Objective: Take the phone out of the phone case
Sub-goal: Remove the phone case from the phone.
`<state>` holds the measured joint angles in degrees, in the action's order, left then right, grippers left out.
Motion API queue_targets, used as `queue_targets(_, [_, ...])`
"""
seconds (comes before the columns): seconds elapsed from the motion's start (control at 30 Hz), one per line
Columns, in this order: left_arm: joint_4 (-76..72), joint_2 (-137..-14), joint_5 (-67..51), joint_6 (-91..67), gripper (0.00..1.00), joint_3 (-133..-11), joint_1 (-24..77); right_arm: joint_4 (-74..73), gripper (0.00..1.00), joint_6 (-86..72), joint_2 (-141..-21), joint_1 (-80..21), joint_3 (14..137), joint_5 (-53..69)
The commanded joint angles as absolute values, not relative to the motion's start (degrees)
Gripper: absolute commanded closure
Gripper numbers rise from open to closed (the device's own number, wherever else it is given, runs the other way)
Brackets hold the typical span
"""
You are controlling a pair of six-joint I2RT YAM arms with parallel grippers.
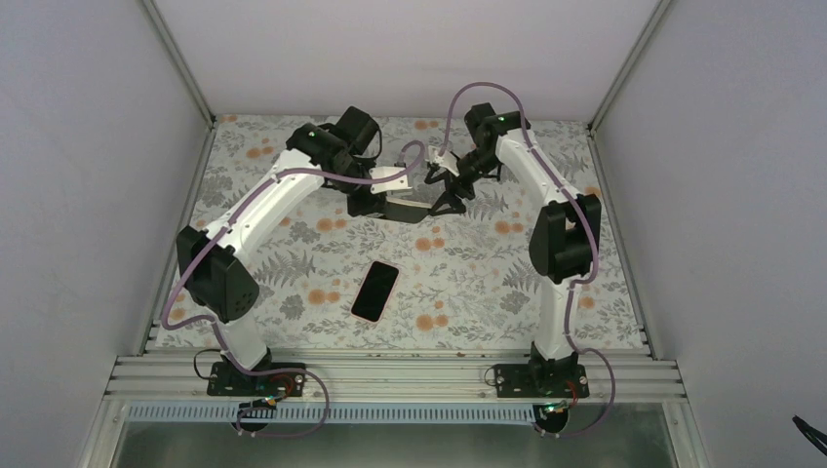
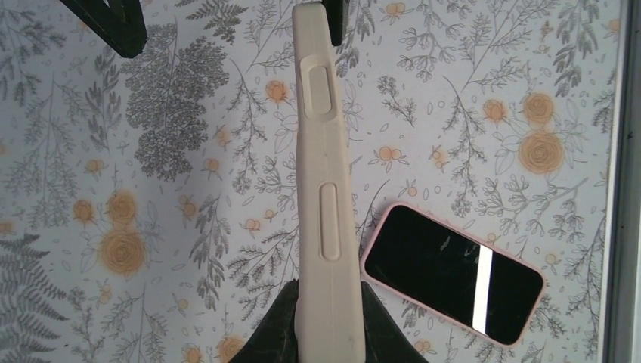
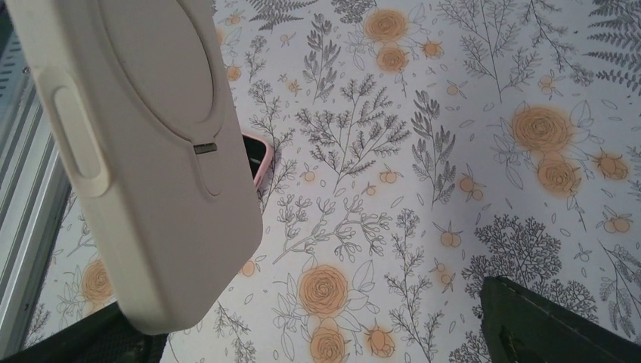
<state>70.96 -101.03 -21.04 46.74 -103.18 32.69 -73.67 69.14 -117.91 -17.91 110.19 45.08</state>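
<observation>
We logged the phone (image 1: 375, 291) lying flat on the table (image 1: 488, 292), long axis roughly near–far, well nearward of both pincers; the left gripper (image 2: 326, 336) clenched the phone case (image 2: 325, 189) aloft, the right gripper (image 1: 444, 192) apparently released beside it.

You have a white cloth surface (image 1: 468, 292) printed with grey ferns and orange flowers, closed in on three sides by plain pale grey wall panels (image 1: 78, 146). Ribbed silver aluminium rails (image 1: 390, 375) run along its near edge.

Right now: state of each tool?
Left tool: closed on the beige phone case.
Right tool: open, holding nothing.
</observation>
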Motion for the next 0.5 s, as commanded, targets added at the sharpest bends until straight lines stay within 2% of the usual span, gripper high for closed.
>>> queue_targets(0.0, [77.70,-99.88,-27.27,48.88,0.98,-101.63,37.92,-71.33,0.00,69.87,-121.05,-14.85,116.67,45.07])
queue_targets(0.3, [77.78,-96.69,-23.91,47.47,0.98,-98.30,41.29,-72.49,0.00,68.65,-126.60,-10.00,127.83,43.33])
queue_targets(0.47, [77.78,-97.04,-23.86,47.70,0.98,-99.46,41.40,-69.25,0.01,67.19,-125.14,-8.11,125.87,43.74])
